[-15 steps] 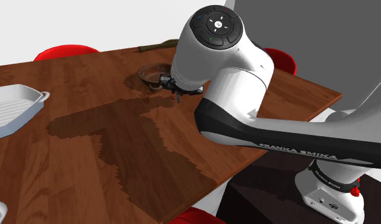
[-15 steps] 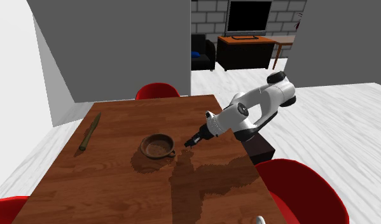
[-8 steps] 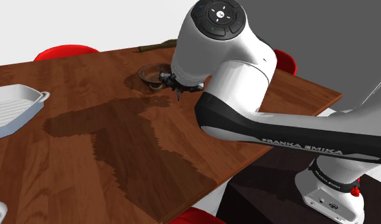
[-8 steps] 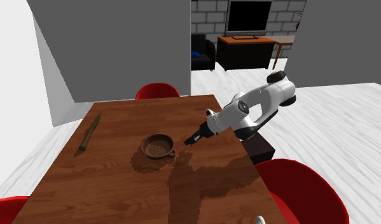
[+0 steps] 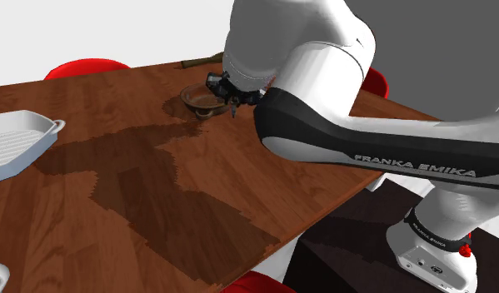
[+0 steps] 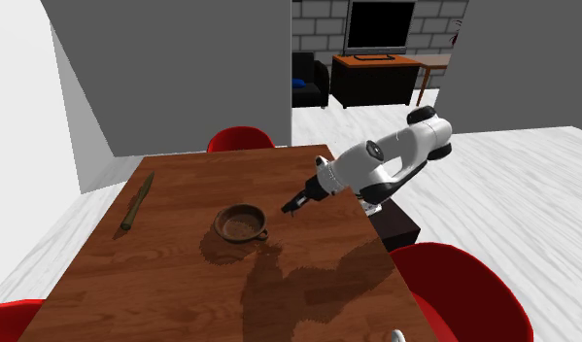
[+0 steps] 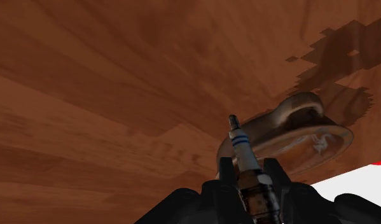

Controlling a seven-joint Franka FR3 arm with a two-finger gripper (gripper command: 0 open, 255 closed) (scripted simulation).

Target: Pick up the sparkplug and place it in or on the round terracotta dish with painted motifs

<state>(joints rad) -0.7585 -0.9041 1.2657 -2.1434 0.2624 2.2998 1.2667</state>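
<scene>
A slim sparkplug (image 7: 243, 153) with a white body and dark tip stands clasped between my black fingers; my gripper (image 7: 249, 173) is shut on it. The round brown dish (image 7: 303, 137) with a small handle and a pale painted motif inside lies on the wooden table just beyond the plug. In the shoulder view my gripper (image 5: 232, 98) hangs above the table right beside the dish (image 5: 199, 100). Across the second exterior view, the gripper (image 6: 290, 206) is lifted off the table, a short way to the right of the dish (image 6: 240, 223).
A white ridged baking dish (image 5: 14, 141) sits at the shoulder view's left. A long thin stick (image 6: 137, 201) lies near the table's far left edge in the second exterior view. Red chairs (image 6: 242, 141) ring the wooden table (image 6: 182, 282).
The arm has risen and swung toward the dish, carrying the sparkplug up off the table. The gripper now hangs nearer the dish's rim than before.
</scene>
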